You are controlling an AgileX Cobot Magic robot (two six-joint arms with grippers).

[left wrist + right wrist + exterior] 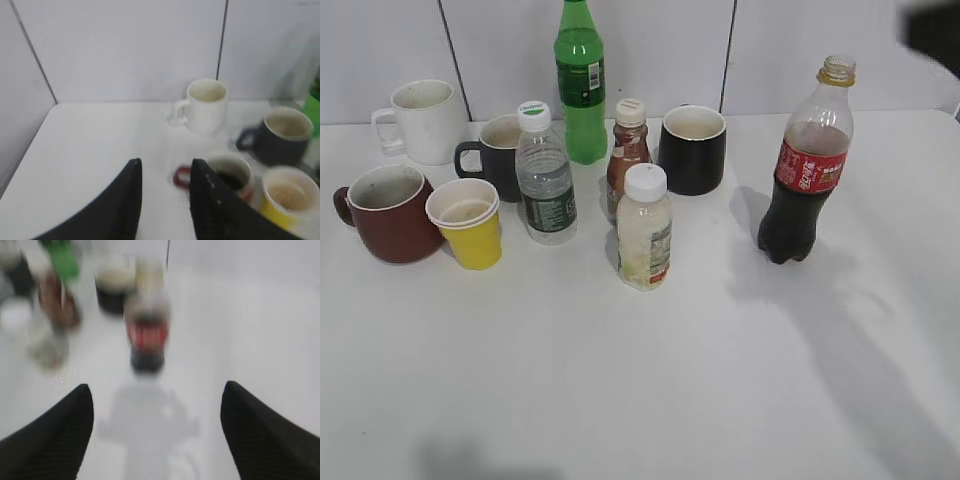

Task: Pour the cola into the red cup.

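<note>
While our right fingers (270, 440) spread wide with nothing between them, the cola (147, 332) stands upright and uncapped on the counter (650, 380) ahead of them, blurred in that wrist view. Our left fingers (127, 205) sit apart by a narrow gap, gripping nothing, with the red cup (231, 175) just beyond them, far across the cluster of bottles from the cola, beside the yellow cup (470, 222).
</note>
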